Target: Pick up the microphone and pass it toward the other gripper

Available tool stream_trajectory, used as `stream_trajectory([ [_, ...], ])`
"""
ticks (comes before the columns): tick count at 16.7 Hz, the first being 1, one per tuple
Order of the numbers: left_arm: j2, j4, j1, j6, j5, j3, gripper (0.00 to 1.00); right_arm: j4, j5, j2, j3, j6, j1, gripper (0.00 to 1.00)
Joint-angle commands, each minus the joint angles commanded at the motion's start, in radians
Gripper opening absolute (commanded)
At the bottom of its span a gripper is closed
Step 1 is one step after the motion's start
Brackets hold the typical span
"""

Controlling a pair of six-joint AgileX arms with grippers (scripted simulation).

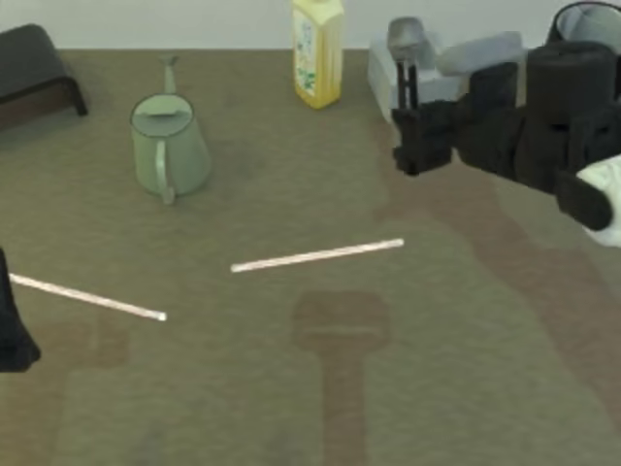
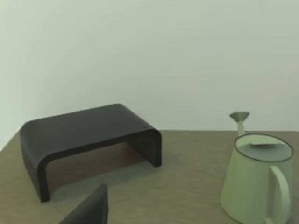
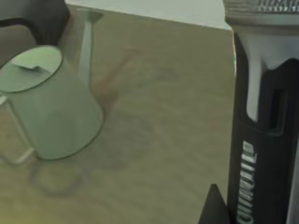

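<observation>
The bench [image 1: 291, 388] was a big olive-brown surface with everything spread out on it. My right arm reached in from about 2 o'clock, and its right claw [image 1: 408, 124] was pinched on the microphone [image 1: 405, 58], which stood upright out of the claw with the silver mesh head on top, up off the bench near the 1 o'clock edge. In the right wrist view the microphone [image 3: 261, 140] filled the right side of the frame right against the camera, black handle with the grey collar above it, so it sat tight in the grip.

The left claw [image 1: 15, 335] was parked way over at 9 o'clock, well apart from the mic; only a dark sliver showed, so I couldn't tell if it was spread or not.

Other stuff: a black stand [image 1: 34, 68] at 10 o'clock, a green watering can [image 1: 167, 146] at 11, a yellow bottle [image 1: 318, 53] at 12, a grey box [image 1: 427, 73] just behind the microphone, and two thin white rods, one near centre [image 1: 317, 255] and one [image 1: 87, 297] toward 9.
</observation>
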State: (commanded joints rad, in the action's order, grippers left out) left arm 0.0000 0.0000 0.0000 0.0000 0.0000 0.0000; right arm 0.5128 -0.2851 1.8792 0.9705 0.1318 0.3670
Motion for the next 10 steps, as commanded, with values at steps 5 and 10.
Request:
stream_trajectory([
  [5,0.0,0.0,0.0,0.0,0.0,0.0,1.0,0.31,-0.101,-0.117,-0.098,-0.092,-0.006,0.0],
  [10,0.0,0.0,0.0,0.0,0.0,0.0,1.0,0.371,-0.123,-0.152,-0.12,-0.115,-0.009,0.0],
])
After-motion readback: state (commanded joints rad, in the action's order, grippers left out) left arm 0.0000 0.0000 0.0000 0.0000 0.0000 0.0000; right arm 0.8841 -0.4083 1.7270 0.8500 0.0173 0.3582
